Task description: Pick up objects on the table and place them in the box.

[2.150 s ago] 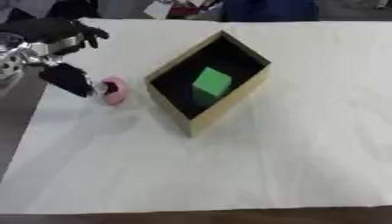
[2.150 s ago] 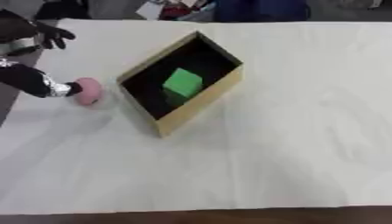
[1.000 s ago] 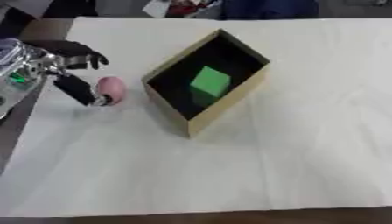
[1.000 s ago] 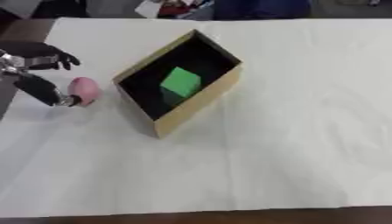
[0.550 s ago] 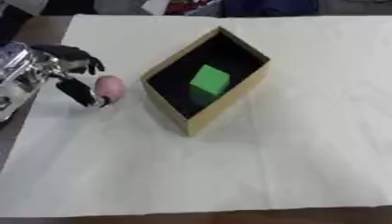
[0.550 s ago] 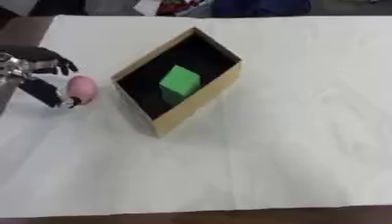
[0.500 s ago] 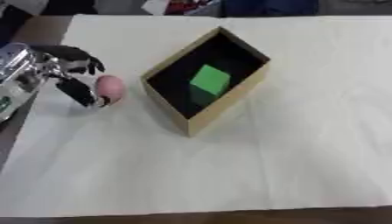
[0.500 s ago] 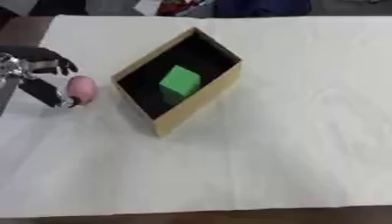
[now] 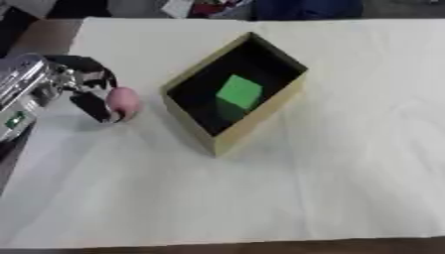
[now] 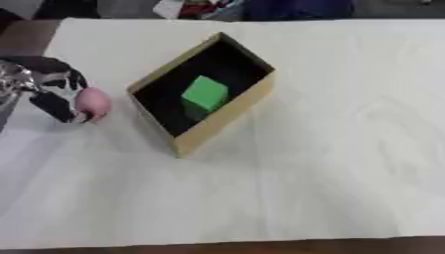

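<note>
The pink egg-shaped object point(image 9: 123, 101) lies on the white tablecloth point(image 9: 260, 198), at nine o'clock from the box. The left hand point(image 9: 83, 89) curls its fingers round it, thumb touching its left side. The cardboard box point(image 9: 233, 99) holds a green cube point(image 9: 239, 92).

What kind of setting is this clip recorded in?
Probably a lab or test bench set up for pick-and-place trials: a table under a plain white sheet, a lone cardboard box holding a green block, and the robot's left hand at a small pink object.
</note>
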